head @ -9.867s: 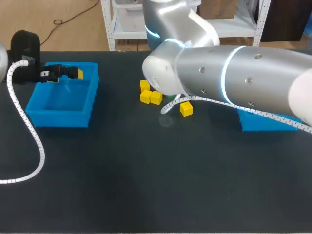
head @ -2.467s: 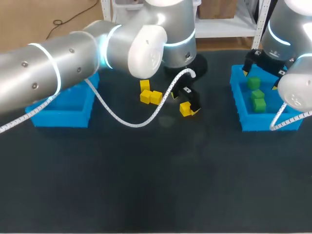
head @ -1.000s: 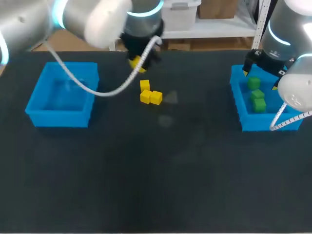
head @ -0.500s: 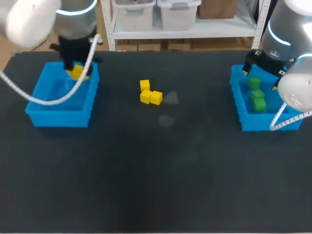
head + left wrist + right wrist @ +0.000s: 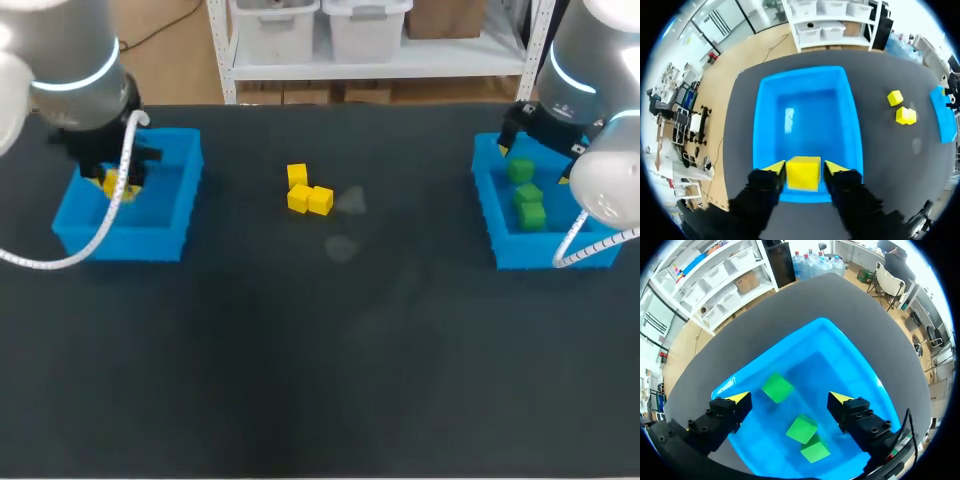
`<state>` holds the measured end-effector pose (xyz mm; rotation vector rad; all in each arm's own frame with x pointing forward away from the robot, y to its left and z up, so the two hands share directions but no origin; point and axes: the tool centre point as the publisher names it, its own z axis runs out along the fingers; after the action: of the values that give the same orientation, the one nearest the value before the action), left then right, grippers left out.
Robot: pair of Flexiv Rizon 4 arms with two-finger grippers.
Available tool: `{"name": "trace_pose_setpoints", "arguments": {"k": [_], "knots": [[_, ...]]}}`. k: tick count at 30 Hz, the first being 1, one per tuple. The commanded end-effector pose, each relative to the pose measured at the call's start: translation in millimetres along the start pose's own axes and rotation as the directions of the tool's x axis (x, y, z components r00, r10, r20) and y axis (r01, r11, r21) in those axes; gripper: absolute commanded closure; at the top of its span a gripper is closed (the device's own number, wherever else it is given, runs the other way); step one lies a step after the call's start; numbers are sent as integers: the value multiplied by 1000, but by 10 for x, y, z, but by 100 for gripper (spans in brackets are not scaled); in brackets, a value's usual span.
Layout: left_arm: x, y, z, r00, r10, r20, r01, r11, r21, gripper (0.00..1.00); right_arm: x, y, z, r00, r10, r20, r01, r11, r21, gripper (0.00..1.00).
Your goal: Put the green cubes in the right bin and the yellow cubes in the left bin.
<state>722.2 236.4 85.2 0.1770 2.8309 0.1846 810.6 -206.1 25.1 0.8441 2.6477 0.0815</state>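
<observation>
My left gripper [image 5: 110, 180] hangs over the left blue bin [image 5: 120, 242]. A yellow cube [image 5: 803, 173] sits between its fingertips with a thin gap at the sides; the gripper [image 5: 804, 170] is open above the bin's near wall [image 5: 805, 196]. Three yellow cubes [image 5: 308, 192] lie clustered mid-table, all of them [image 5: 902, 107] visible in the left wrist view. My right gripper [image 5: 537, 160] hovers wide open over the right blue bin [image 5: 540, 250]. Three green cubes [image 5: 528, 192] lie inside that bin, below the open right gripper [image 5: 790, 400], one at the bin's middle [image 5: 801, 428].
The black table top [image 5: 330, 350] stretches wide between the two bins. A white cable [image 5: 60, 262] loops from my left arm across the table's left side.
My left arm has carried the yellow cube from the table's middle over to the left bin, and its fingers have just spread a little. The right arm has moved over to the right bin.
</observation>
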Motion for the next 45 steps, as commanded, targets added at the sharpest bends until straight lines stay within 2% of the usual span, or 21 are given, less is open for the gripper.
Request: {"name": "trace_pose_setpoints", "arguments": {"k": [1,5,8,11,15,20,25,27,35,45], "knots": [[-23,-18,-26,991,4,133,-6,1000,19,0,1,-5,1,1000,0,0,0,1000,-1,0],[-222,-191,-210,981,51,189,-60,997,39,0,1,-5,1,1000,0,0,0,1000,-1,0],[-425,-397,-396,965,100,242,-123,989,81,0,1,-5,1,1000,0,0,0,1000,-1,0],[-623,-689,-572,943,176,282,-211,972,102,0,1,-5,1,1000,0,0,0,1000,-1,0],[-810,-1167,-707,904,279,324,-339,929,145,0,1,-5,1,1000,0,0,0,1000,-1,0],[-938,-1741,-644,865,381,327,-462,860,218,0,1,-5,1,1000,0,0,0,1000,-1,0],[-992,-2134,-464,843,448,299,-523,814,252,0,1,-5,1,1000,0,0,0,1000,-1,0],[-1007,-2256,-375,841,459,285,-530,804,270,0,1,-5,1,1000,0,0,0,1000,-1,0],[-1055,-2563,-162,827,511,236,-562,766,312,0,1,-5,1,1000,0,0,0,1000,-1,0],[-960,-2787,133,822,545,165,-563,735,377,0,1,-5,1,1000,0,0,0,1000,-1,0]]}}
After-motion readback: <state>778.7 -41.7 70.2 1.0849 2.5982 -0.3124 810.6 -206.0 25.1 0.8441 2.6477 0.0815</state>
